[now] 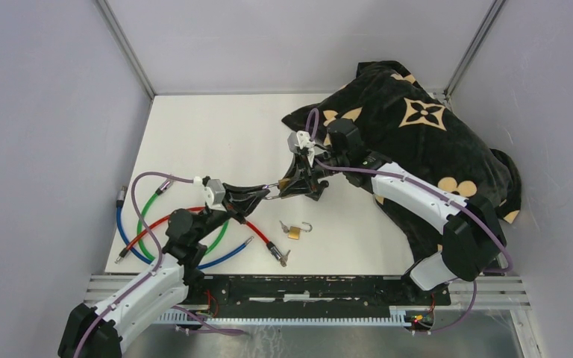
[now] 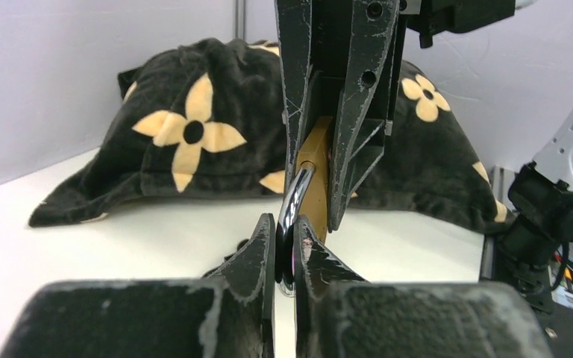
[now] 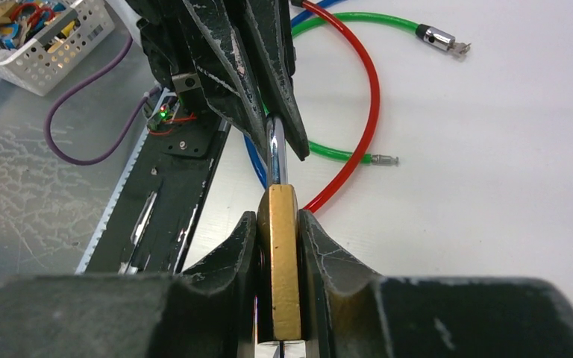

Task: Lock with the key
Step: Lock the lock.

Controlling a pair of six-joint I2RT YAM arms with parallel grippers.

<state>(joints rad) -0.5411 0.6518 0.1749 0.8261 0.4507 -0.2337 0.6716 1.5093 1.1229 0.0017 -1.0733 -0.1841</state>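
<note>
White table [image 1: 216, 134], patterned blanket [image 1: 418, 142] far right. I see the right gripper [image 3: 279, 231] clamping the padlock [image 3: 284, 298] body above table centre, steadying it, while the left gripper [image 2: 286, 242] pinches its shackle [image 2: 295, 198] (presumably to press it home).

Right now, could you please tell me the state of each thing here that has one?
Small brass padlock: off the table, clamped in right gripper.
Its steel shackle: pinched by left gripper.
Second brass padlock: on the table, shackle open.
Black flowered blanket: bunched up.
</note>
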